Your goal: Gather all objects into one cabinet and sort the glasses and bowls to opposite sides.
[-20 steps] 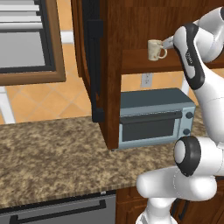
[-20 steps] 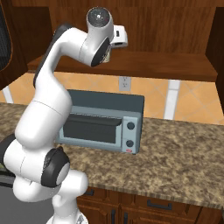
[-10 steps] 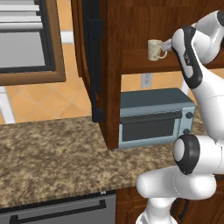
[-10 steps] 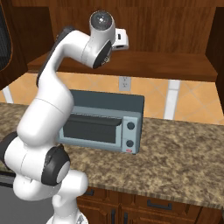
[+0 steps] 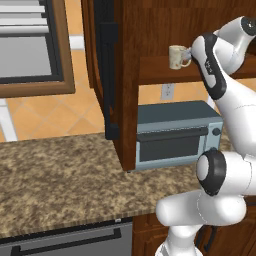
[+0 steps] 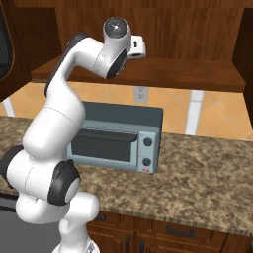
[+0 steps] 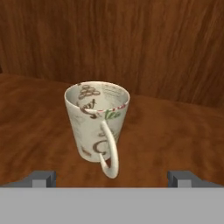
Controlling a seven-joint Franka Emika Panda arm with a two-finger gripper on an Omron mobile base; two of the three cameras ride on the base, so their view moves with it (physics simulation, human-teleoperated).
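A small cream mug with brown print stands upright on the shelf board of the dark wooden cabinet, its loop handle turned toward my hand. My gripper is open, one fingertip low on either side of the mug and short of it, touching nothing. From the left base view the same mug sits at the shelf's left end, with my wrist just to its right. The cabinet door with its black bar handle hangs open. The bowl is out of view.
A grey-blue toaster oven stands on the speckled granite counter under the shelf. The open door juts out over the counter on the left. Low drawer units run beneath the counter.
My wrist has shifted only slightly at the shelf. The mug has stayed where it was and the jaws have stayed wide.
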